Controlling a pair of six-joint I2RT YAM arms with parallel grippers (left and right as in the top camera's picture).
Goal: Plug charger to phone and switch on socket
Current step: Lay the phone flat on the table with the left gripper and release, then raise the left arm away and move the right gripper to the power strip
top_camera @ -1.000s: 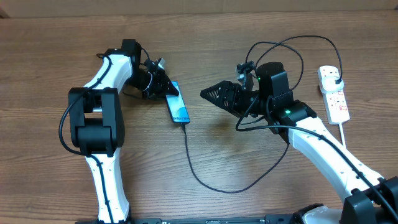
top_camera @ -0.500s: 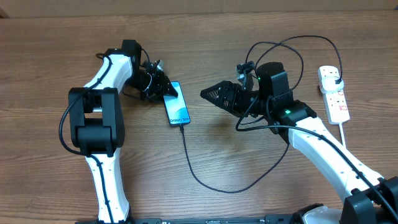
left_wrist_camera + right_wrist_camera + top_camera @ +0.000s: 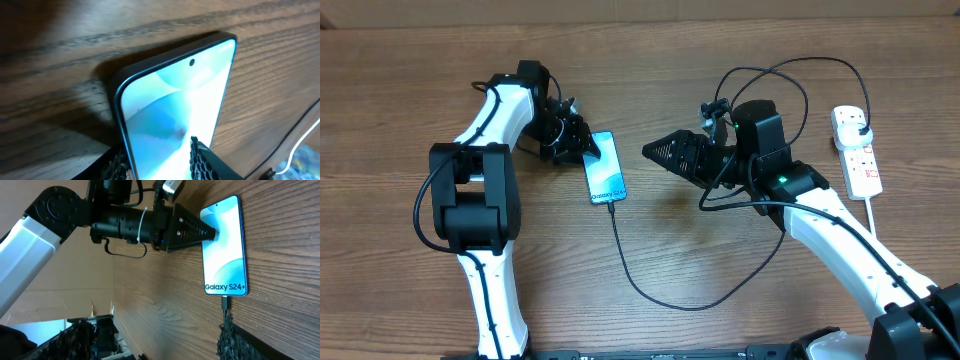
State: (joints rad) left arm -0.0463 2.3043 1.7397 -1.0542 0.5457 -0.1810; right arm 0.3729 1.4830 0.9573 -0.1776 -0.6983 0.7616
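Lengthwise roughly far-to-near, the phone (image 3: 605, 167).

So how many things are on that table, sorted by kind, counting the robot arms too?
Robot arms: 2, the left arm and the right arm
Phone: 1
Charger cable: 1
Power strip: 1
Total: 5

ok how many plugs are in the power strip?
1. A white plug sits at the far end of the power strip, at the right edge of the overhead view. The rest of the strip looks unused, but it's too small to be sure.
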